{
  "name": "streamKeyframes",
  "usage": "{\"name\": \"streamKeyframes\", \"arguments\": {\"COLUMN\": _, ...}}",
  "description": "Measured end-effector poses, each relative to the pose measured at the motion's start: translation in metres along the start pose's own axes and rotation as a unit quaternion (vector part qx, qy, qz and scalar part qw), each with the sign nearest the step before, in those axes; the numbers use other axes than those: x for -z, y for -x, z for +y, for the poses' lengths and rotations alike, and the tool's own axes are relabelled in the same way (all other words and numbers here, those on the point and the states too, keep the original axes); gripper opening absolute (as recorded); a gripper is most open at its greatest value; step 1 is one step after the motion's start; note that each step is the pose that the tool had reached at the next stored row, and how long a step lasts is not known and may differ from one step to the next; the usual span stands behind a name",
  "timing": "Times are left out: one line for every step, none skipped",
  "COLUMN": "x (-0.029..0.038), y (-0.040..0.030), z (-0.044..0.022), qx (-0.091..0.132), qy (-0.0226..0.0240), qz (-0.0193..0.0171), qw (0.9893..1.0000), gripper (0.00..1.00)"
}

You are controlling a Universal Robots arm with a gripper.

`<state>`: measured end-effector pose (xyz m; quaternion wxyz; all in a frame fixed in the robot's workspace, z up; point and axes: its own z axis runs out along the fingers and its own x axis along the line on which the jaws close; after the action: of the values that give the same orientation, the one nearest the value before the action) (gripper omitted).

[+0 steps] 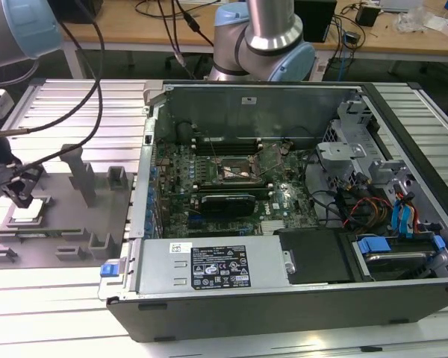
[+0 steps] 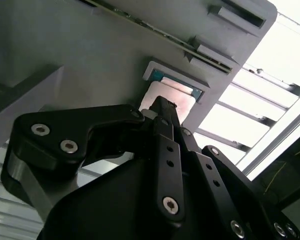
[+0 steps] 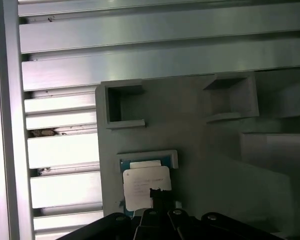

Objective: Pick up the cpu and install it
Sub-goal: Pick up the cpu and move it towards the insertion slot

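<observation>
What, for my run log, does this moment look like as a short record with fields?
hand: over the cpu, above the grey fixture plate; contact unclear
cpu: flat on the plate, silvery top up
grey fixture plate: exterior view's left, beside the computer case
computer case: open, motherboard exposed

room: open air above grey plate [image 1: 60, 224] | obstacles: grey posts [image 1: 82, 173] and blocks [image 1: 116, 179] between pincer [image 1: 19, 195] and computer case [image 1: 284, 306] | cables [image 1: 75, 112] sag above plate | case: top open

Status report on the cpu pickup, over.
Gripper right over the cpu, contact unclear. The cpu flat in its pocket on grey fixture plate. No obstruction seen.
</observation>
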<state>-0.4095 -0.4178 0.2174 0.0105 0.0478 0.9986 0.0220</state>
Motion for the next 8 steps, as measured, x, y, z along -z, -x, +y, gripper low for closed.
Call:
{"name": "streamKeyframes", "arguments": {"x": -0.0032, "y": -0.0003, "z": -0.0001, "qx": 0.001, "qy": 0.0001, "qz": 0.0000, "qw": 1.0000, "gripper": 0.11}}
{"name": "streamKeyframes", "arguments": {"x": -0.0036, "y": -0.0004, "z": -0.0001, "qx": 0.001, "qy": 0.0000, "qz": 0.0001, "qw": 1.0000, "gripper": 0.11}}
{"name": "streamKeyframes", "arguments": {"x": -0.0037, "y": -0.0004, "z": -0.0001, "qx": 0.001, "qy": 0.0000, "qz": 0.0001, "qw": 1.0000, "gripper": 0.11}}
{"name": "streamKeyframes", "arguments": {"x": -0.0037, "y": -0.0004, "z": -0.0001, "qx": 0.001, "qy": 0.0000, "qz": 0.0001, "qw": 1.0000, "gripper": 0.11}}
{"name": "streamKeyframes", "arguments": {"x": -0.0037, "y": -0.0004, "z": -0.0001, "qx": 0.001, "qy": 0.0000, "qz": 0.0001, "qw": 1.0000, "gripper": 0.11}}
{"name": "streamKeyframes", "arguments": {"x": -0.0037, "y": -0.0004, "z": -0.0001, "qx": 0.001, "qy": 0.0000, "qz": 0.0001, "qw": 1.0000, "gripper": 0.16}}
{"name": "streamKeyframes", "arguments": {"x": -0.0037, "y": -0.0004, "z": -0.0001, "qx": 0.002, "qy": 0.0000, "qz": 0.0001, "qw": 1.0000, "gripper": 0.23}}
{"name": "streamKeyframes", "arguments": {"x": -0.0037, "y": -0.0004, "z": -0.0001, "qx": 0.002, "qy": 0.0001, "qz": 0.0001, "qw": 1.0000, "gripper": 0.36}}
